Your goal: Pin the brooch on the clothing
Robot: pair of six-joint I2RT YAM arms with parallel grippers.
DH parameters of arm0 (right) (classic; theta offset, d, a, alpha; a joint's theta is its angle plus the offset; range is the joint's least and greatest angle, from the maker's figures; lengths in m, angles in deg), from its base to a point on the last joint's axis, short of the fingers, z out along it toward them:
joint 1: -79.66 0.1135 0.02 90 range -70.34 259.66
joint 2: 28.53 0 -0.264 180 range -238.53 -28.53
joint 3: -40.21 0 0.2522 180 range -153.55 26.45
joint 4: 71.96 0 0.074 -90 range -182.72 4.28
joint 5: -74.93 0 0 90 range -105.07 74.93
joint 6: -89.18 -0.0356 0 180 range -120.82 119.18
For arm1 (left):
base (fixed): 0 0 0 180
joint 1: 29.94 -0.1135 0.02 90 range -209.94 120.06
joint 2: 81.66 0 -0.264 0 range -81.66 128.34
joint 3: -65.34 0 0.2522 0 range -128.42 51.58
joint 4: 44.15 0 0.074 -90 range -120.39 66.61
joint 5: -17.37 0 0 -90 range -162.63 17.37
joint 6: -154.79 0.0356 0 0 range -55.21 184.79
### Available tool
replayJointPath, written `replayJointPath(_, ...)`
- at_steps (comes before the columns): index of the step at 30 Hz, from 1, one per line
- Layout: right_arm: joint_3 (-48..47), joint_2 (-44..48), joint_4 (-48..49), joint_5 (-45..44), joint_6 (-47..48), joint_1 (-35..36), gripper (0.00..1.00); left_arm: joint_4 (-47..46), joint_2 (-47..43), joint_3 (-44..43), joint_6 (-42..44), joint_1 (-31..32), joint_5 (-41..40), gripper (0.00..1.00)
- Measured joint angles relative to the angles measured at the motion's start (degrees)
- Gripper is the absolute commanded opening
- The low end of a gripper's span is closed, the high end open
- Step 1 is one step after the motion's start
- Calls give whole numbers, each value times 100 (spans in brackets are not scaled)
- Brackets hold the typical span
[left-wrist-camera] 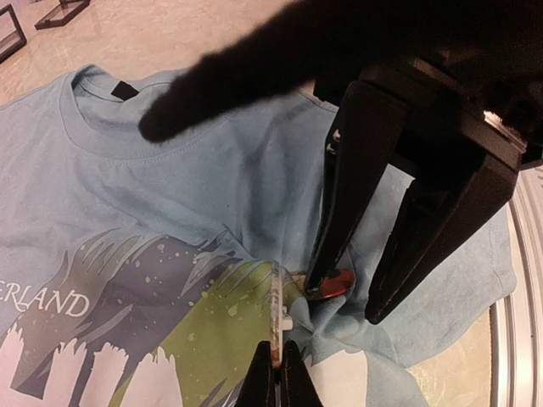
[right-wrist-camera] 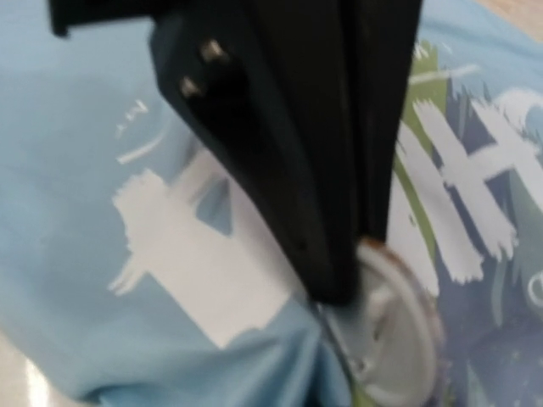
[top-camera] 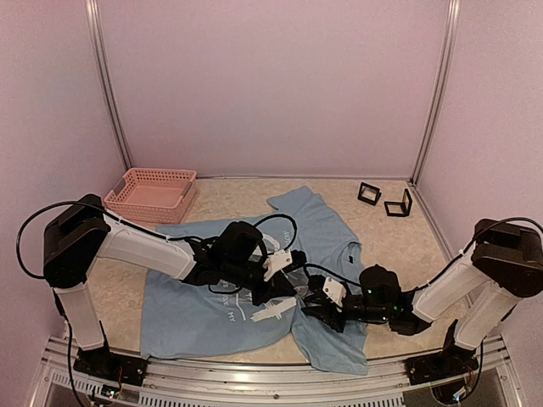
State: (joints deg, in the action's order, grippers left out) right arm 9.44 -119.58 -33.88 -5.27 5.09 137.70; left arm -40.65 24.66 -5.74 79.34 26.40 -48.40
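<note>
Top: light blue printed T-shirt (top-camera: 174,326) lies spread on beige desk (top-camera: 399,242); left hand (top-camera: 282,263) and right hand (top-camera: 327,298) meet over its print. Left wrist: left hand (left-wrist-camera: 276,373) clenched on round pale disc brooch (left-wrist-camera: 277,298), edge-on against the shirt's green print; right hand (left-wrist-camera: 348,303) released, just beside. Right wrist: blurred, brooch (right-wrist-camera: 399,339) over print.

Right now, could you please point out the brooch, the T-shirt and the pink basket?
brooch (left-wrist-camera: 277,297), left wrist view, on its edge-on rim.
T-shirt (left-wrist-camera: 170,195), left wrist view, on blue fabric below the collar.
pink basket (top-camera: 148,206), top external view, on its near wall.
</note>
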Motion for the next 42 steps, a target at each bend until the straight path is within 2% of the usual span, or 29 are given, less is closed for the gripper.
replayJointPath(4, -26, -216, 68, -238, -149, 57, 24, 4, 0, 4, -17, 0, 28, 0)
replayJointPath(6, -92, -260, 68, -297, -181, 57, 16, 4, 0, 4, -24, 0, 44, 0)
replayJointPath(8, -201, -323, 66, -310, -225, 63, 2, 7, 0, 4, -26, -2, 52, 0)
replayJointPath(9, -238, -350, 68, -321, -216, 70, 0, 7, -7, 4, -33, -7, 59, 0)
replayJointPath(19, -396, -398, -136, -439, -409, 61, 0, 328, -173, 13, 98, -9, 125, 0)
replayJointPath(36, -540, -291, -669, 61, -590, -273, 0, 540, -289, 15, 278, -4, 251, 0)
replayJointPath(39, -542, -251, -748, 214, -487, -328, 30, 568, -289, 15, 293, 0, 258, 0)
replayJointPath(42, -420, 42, -837, 369, -271, -448, 48, 625, -313, 15, 306, 31, 310, 0)
